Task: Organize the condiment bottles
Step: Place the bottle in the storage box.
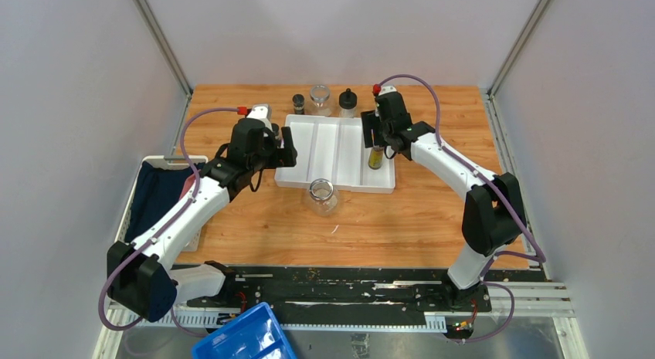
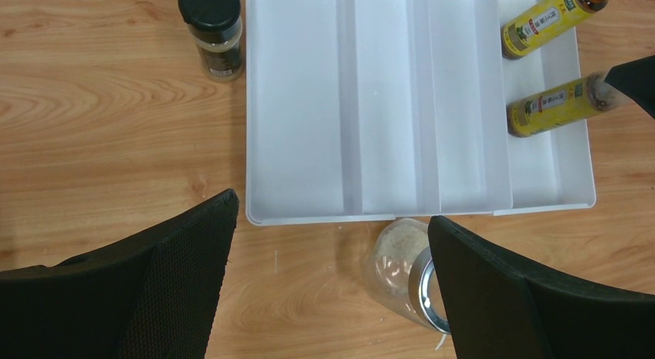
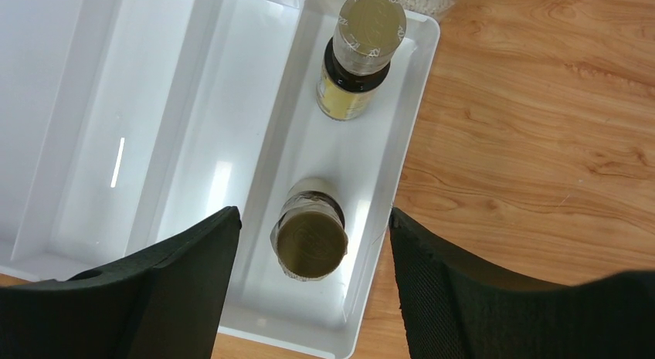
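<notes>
Seen from above, the white tray (image 1: 324, 147) sits in the middle of the frame. The right claw (image 1: 377, 143) hangs over its right-hand slot, where one oil bottle (image 1: 376, 158) shows. The left claw (image 1: 289, 154) is at the tray's left edge. A glass jar (image 1: 322, 197) stands on the table just below the tray. Along the tray's top edge wait a shaker (image 1: 298, 104), a second jar (image 1: 320, 99) and a round bottle (image 1: 347, 103).

In the left wrist view, the left claw is spread wide and holds nothing. The glass jar is low in the frame beside its right finger. A black-capped bottle (image 2: 212, 31) stands at upper left, outside the tray.

In the right wrist view, the right claw is also open. Its fingers flank the nearer oil bottle without touching it. A second oil bottle (image 3: 359, 54) stands upright higher up in the same slot.

The oil pair looks filed, and the other bottles in view are still outside the tray. Next, the right claw should probably rise straight up so it does not knock its bottle. The left claw would need to shift right over the glass jar, drop and close on it.
</notes>
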Controlling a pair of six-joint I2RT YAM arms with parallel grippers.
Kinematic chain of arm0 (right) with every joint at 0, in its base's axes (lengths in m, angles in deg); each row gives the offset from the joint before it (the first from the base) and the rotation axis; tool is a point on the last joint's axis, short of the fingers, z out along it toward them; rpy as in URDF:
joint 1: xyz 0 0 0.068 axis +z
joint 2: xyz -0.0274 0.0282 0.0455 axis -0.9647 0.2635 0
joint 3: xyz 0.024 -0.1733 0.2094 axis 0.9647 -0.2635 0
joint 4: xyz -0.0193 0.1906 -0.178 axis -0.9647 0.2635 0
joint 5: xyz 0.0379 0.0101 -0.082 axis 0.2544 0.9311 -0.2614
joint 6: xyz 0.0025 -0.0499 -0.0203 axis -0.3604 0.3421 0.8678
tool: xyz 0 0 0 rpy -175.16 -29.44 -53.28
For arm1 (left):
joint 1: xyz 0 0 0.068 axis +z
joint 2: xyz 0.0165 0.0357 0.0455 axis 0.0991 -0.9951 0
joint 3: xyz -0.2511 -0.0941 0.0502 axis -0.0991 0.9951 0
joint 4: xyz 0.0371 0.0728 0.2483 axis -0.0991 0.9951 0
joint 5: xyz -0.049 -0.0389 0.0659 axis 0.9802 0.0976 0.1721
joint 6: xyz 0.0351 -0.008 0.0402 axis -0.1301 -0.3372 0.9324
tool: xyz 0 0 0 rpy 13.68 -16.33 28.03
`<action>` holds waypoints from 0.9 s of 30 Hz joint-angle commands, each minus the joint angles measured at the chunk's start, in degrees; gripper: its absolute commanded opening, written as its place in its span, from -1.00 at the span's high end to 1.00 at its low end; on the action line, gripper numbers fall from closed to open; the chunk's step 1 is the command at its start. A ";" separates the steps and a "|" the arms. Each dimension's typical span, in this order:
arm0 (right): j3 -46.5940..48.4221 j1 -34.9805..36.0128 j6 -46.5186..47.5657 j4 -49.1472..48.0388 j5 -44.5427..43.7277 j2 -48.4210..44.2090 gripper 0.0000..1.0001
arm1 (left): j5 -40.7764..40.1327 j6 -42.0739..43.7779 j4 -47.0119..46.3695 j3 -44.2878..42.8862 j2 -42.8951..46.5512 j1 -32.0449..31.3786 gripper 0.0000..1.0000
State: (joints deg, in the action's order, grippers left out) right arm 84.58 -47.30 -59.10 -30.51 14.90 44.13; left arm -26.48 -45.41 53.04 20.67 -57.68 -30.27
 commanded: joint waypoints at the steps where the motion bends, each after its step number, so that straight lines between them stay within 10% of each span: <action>1: -0.78 0.90 -0.02 -0.37 -1.10 -1.06 -0.49 | 0.45 -0.01 -1.18 0.81 0.06 -0.47 -1.00; 27: 6.46 1.53 1.80 0.98 -2.80 -7.09 -0.50 | 0.01 0.57 1.18 -2.05 2.80 -0.82 -1.00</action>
State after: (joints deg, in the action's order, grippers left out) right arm 87.42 -46.62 -58.53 -30.51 12.88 38.12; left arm -26.50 -45.39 53.28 20.65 -56.28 -30.62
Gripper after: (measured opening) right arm 0.750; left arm 0.999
